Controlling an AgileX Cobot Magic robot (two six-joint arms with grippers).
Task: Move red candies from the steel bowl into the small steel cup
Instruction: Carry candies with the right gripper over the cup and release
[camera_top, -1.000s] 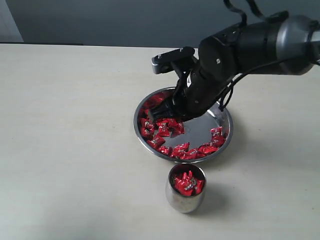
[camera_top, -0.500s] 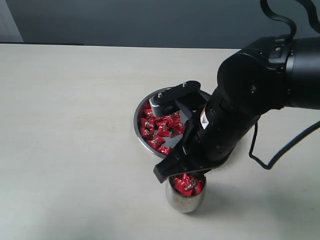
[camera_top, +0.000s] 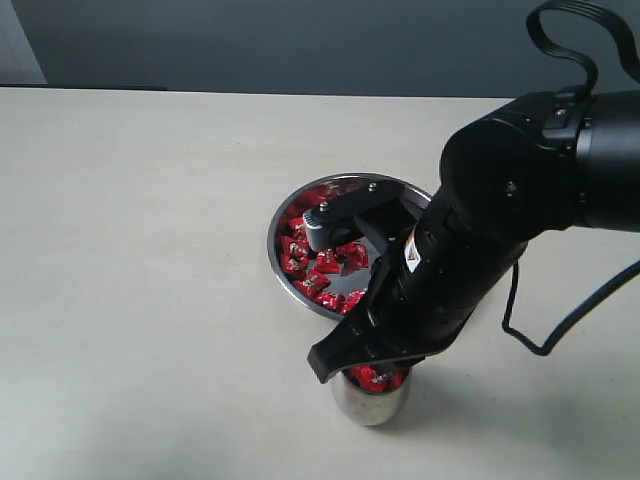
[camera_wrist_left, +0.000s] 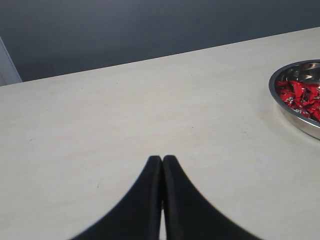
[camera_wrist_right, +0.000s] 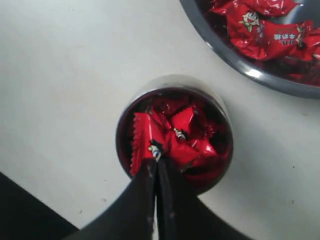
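My right fingers (camera_wrist_right: 155, 167) are clenched on one red candy (camera_wrist_right: 144, 140) directly above the mouth of the small steel cup (camera_wrist_right: 172, 81), just beside the steel bowl (camera_wrist_right: 250, 72), while my left fingers (camera_wrist_left: 161, 170), pressed together and empty, hang well apart.

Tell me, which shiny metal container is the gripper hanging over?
The small, barrel-shaped steel cup, not the wide, shallow steel bowl. The right gripper hangs right above the cup's mouth, pinching a red-wrapped candy; the bowl lies off to one side.
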